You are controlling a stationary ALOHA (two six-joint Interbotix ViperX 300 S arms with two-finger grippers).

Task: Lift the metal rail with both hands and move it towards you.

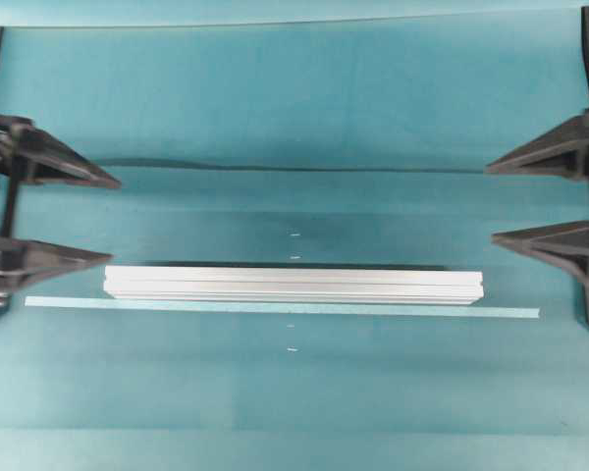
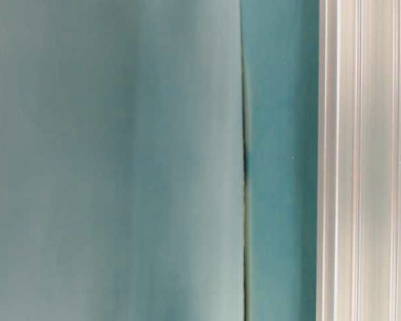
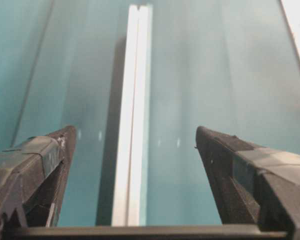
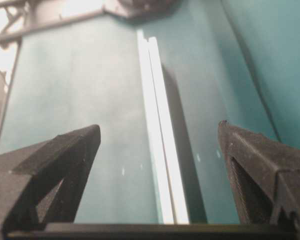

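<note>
One metal rail [image 1: 293, 284] is seen lying flat on the teal table [image 1: 275, 108], its long axis running left to right across the overhead view, so that each end faces one arm. Just beside its near long edge a single thin pale tape strip [image 1: 275, 307] is laid parallel to it and reaches further toward both sides. A few small pale marks [image 1: 294, 235] are scattered on the table above and below the rail.

Two end effectors are counted, one at each side. The left end effector [image 1: 112, 223] is held with its fingers spread wide apart and nothing between them; its lower fingertip [image 1: 103, 257] is seen just beside the rail's left end in the overhead view, though contact cannot be told. The right end effector [image 1: 491, 201] is likewise spread wide and empty, and it stands a little further from the rail's right end.

In both wrist views the rail [image 3: 133, 115] is seen running straight ahead, centred in the gap between the fingers, so each end is judged to lie directly in front of its own end effector. The rail [image 4: 160, 135] is not yet gripped. The left arm is judged slightly nearer.
</note>
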